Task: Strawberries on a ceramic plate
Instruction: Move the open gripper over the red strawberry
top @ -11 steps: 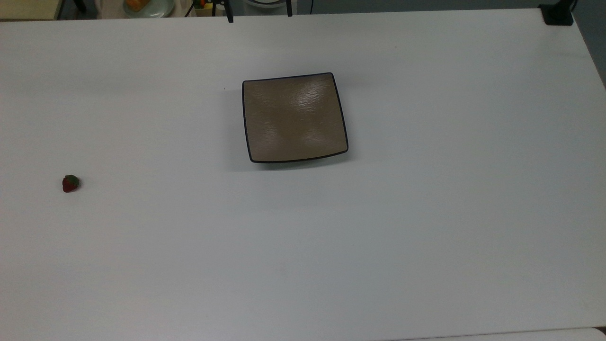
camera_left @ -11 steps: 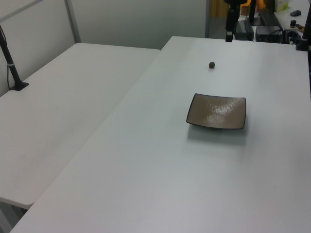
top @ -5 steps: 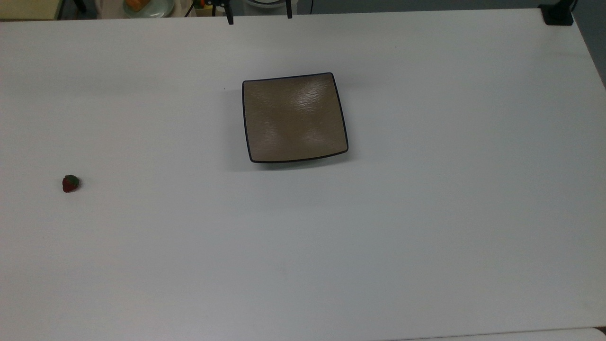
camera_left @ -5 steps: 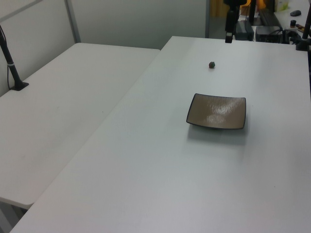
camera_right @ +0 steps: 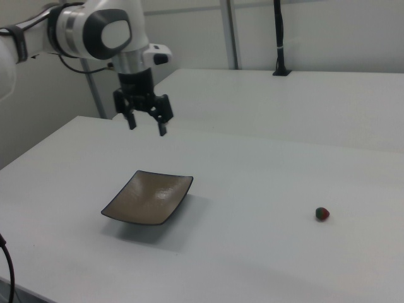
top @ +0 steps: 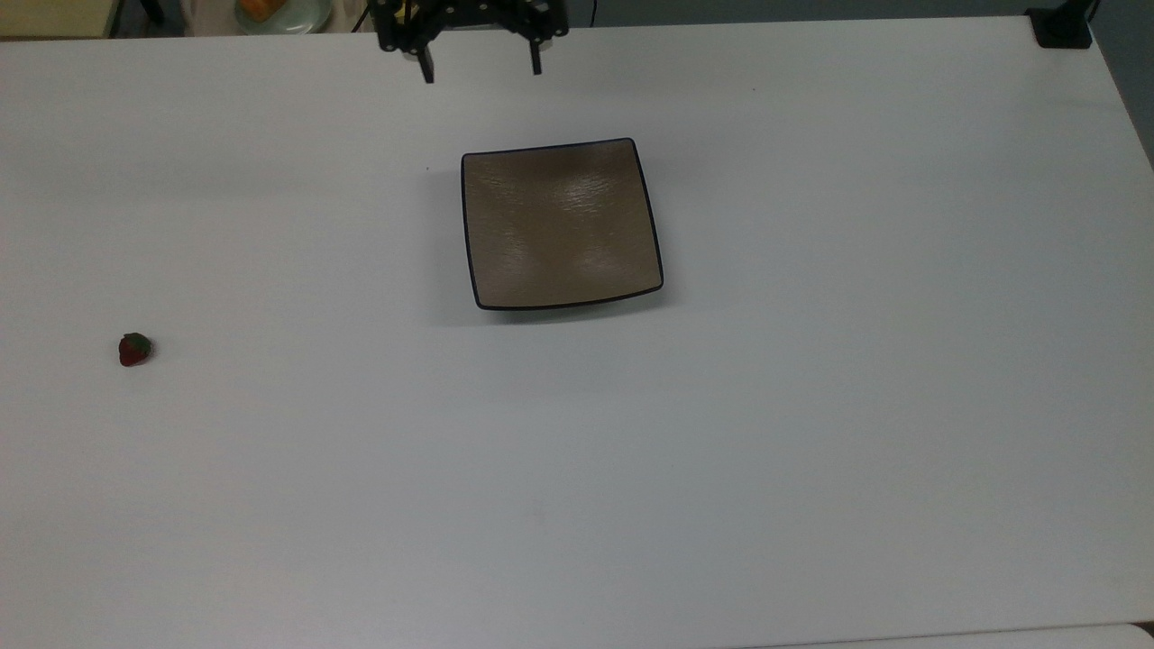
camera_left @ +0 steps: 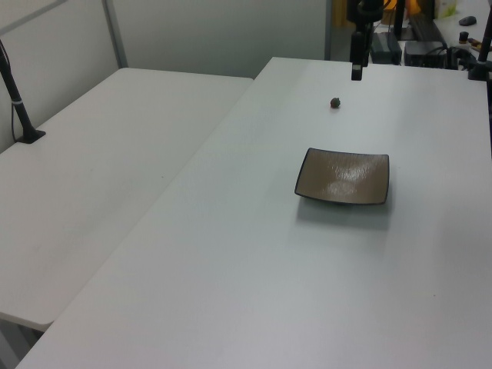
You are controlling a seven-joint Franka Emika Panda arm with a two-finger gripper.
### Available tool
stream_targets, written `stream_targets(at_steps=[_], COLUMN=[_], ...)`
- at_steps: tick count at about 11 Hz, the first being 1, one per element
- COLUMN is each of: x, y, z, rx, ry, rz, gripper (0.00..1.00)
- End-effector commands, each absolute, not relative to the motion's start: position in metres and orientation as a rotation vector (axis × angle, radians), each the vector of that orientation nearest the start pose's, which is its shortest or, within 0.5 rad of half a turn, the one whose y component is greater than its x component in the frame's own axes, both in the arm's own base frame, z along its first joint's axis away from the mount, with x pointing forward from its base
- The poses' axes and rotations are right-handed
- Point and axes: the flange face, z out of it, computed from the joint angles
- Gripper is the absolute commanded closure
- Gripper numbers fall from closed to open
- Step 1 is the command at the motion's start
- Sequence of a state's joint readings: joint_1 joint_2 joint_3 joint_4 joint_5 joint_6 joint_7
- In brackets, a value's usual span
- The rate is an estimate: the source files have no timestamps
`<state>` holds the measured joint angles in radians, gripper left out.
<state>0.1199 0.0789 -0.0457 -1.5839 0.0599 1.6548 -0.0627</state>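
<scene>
A: Here's the tool (top: 480, 72), hanging above the far edge of the white surface (top: 811, 406) in the top view, fingers pointing down and spread wide with nothing between them.

B: In the right view the tool (camera_right: 146, 126) shows clearly under the white arm (camera_right: 95, 28), both dark fingers (camera_right: 132, 121) apart, up in the air, well clear of the surface (camera_right: 265, 164).

A: And the ceramic plate (top: 561, 223)? It sits flat on the surface just below the tool in the top view, slightly toward the top view's right.

B: Same in the right view: the ceramic plate (camera_right: 149, 197) lies lower in the picture than the tool, nearer the camera, not touching it. Square, glossy brown, thin dark rim, nothing lying on it.

A: Now the strawberries (top: 134, 349) — one small red fruit with a green cap, well apart from the tool, far off toward the top view's left and lower down, resting on bare surface.

B: In the right view the strawberries (camera_right: 322, 214) sit far to the right view's right of the tool, well away from the plate too.

A: The left view has the tool (camera_left: 357, 69) at the far end of the surface (camera_left: 254, 254), the strawberries (camera_left: 335, 102) close below it in the picture, and the ceramic plate (camera_left: 343, 177) nearer the camera.
</scene>
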Motion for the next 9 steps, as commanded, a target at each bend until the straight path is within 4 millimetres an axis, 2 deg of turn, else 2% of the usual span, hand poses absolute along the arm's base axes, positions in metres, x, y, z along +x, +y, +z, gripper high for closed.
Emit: stream_targets(at_steps=[1, 2, 4, 5, 7, 8, 9], x=[0.597, 0.601, 0.606, 0.611, 0.618, 0.621, 0.626], y=[-0.003, -0.014, -0.046, -0.066, -0.11, -0.125, -0.144], z=[0.587, 0.59, 0.577, 0.582, 0.573, 0.575, 0.563], rx=[-3.076, -3.08, -3.088, -3.092, -3.094, -3.094, -3.099], ry=[-0.062, -0.023, 0.062, 0.114, 0.22, 0.251, 0.277], rz=[-0.089, -0.134, -0.113, -0.161, -0.192, -0.261, -0.278], gripper=[0.0, 0.0, 0.0, 0.0, 0.0, 0.0, 0.0])
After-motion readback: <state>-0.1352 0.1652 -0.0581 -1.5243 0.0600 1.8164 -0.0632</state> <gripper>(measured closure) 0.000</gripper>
